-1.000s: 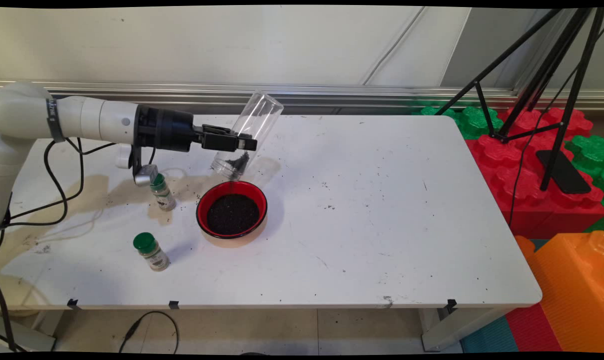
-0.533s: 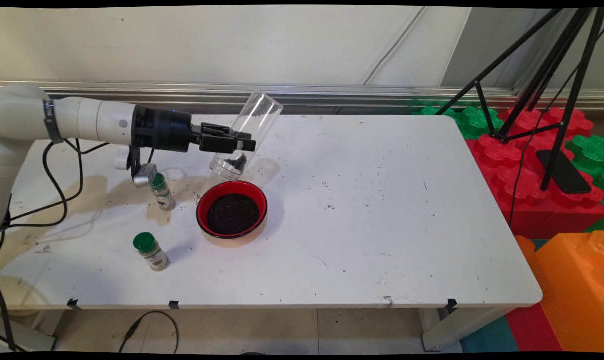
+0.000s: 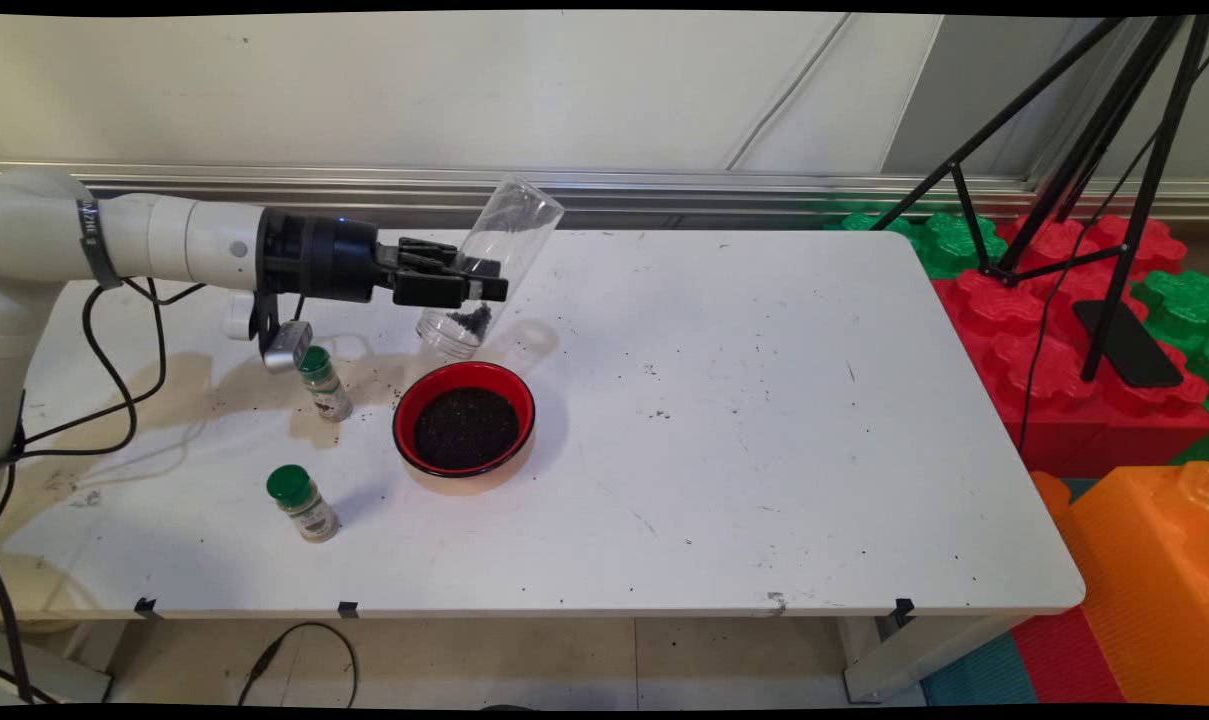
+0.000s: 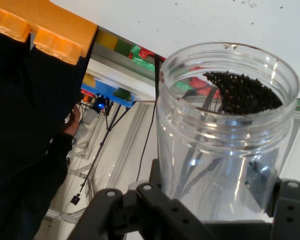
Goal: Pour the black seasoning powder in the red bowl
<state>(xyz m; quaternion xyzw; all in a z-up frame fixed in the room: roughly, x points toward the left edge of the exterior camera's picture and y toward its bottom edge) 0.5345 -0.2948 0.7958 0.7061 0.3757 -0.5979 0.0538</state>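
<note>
The tool [image 3: 476,288], clamped on the clear jar [image 3: 489,265], has drifted slightly up and left. The jar, mouth tipped down, holds dark grains just above the red bowl [image 3: 464,417].

White rectangular table [image 3: 764,420] carries a red bowl of dark grains [image 3: 464,418] and two green-capped spice bottles [image 3: 302,502], [image 3: 324,382], with dark specks scattered around.

Clear glossy plastic jar [image 3: 487,268] [image 4: 225,130] with dark granules; glossy red bowl [image 3: 464,418]; scuffed matt white table [image 3: 764,420].
</note>
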